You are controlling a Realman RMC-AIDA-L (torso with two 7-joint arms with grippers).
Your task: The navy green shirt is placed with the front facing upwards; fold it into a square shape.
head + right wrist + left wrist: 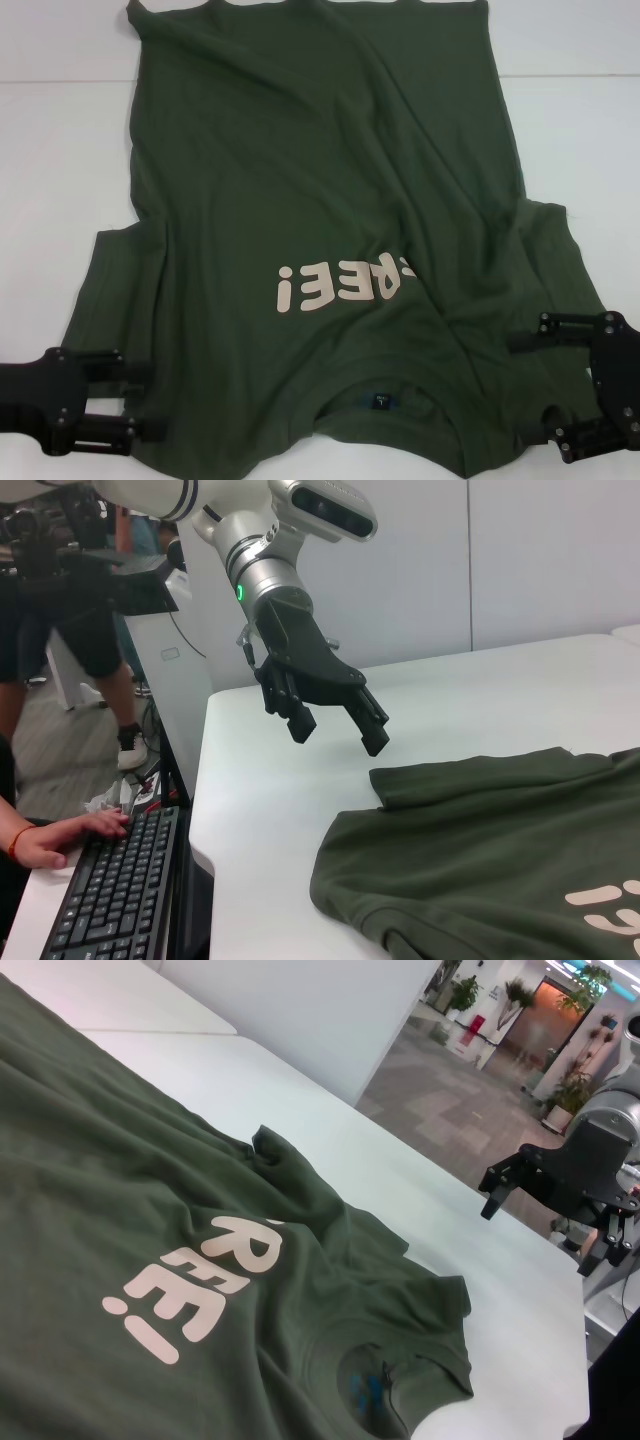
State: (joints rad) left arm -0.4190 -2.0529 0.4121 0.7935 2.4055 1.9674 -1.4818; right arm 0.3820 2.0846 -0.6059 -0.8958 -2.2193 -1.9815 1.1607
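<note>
Olive-green cotton covers most of the white table (pixel 60 120): the navy green shirt (pixel 300 180) lies front up, its collar (pixel 385 405) between the robot's two hands and its hem at the far edge. A diagonal ridge of loose cloth runs up from the collar, and a fold in the chest hides the start of the beige lettering (pixel 340 285).

Both hands are spread wide and grip nothing. The left hand (pixel 140 400) hovers over the sleeve on its side, fingers pointing inward across the cloth; the right hand does likewise at the opposite shoulder.

Judged from this layout, the folding has barely begun. The likely hazard is the crumpled right side: a pinch there could catch several layers or only the top wrinkle, dragging the body askew and leaving a lopsided fold instead of a square. Uneven lifts by the two hands would twist the fabric further.
</note>
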